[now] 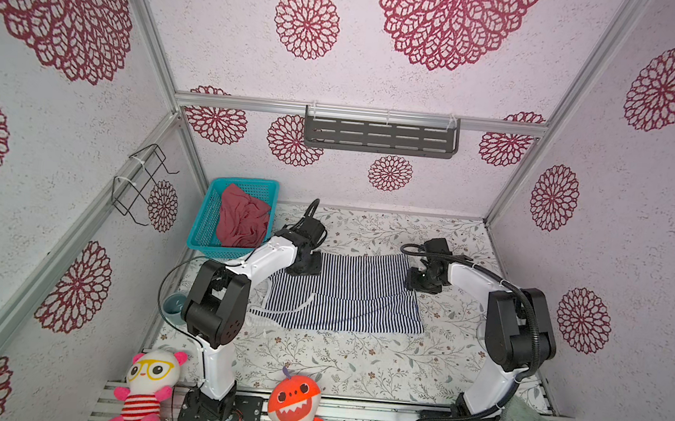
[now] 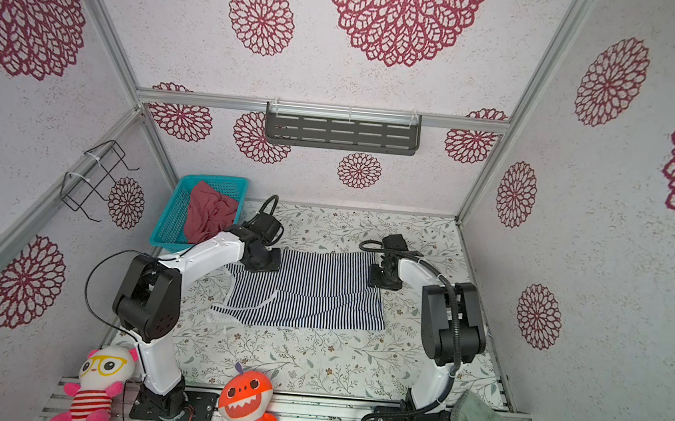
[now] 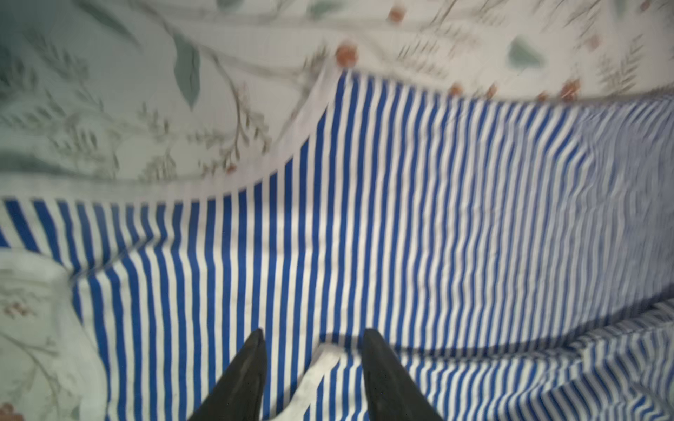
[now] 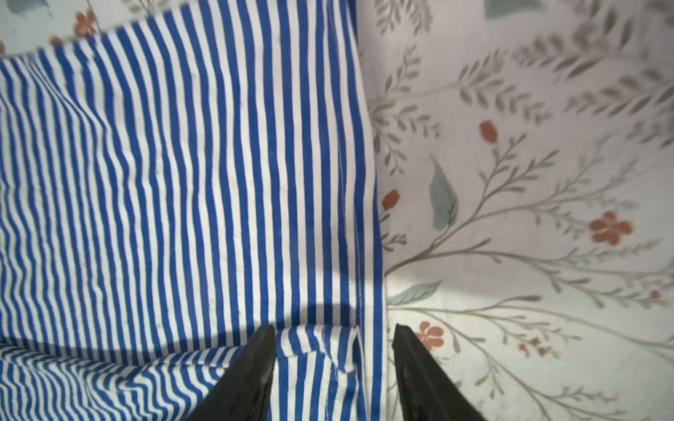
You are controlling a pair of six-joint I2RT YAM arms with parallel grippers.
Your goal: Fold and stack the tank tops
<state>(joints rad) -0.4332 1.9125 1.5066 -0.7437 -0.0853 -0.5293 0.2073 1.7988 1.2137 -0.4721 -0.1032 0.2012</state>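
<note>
striped tank top (image 1: 344, 299): is lying spread on the floral tablecloth (image 1: 355, 367) between the two arms, one layer folded over another, straps pointing toward the left arm.
left gripper (image 3: 312, 333): is hovering over the left end of the folded layer with its jaws parted, gripping nothing; white trim is showing in the gap.
right gripper (image 4: 333, 330): is hovering at the top's far right edge with its jaws parted; a loose fold is sitting between them, unpinched.
rose-red tank top (image 1: 243, 222): is lying crumpled in the teal basket (image 1: 203, 220) at the far left.
</note>
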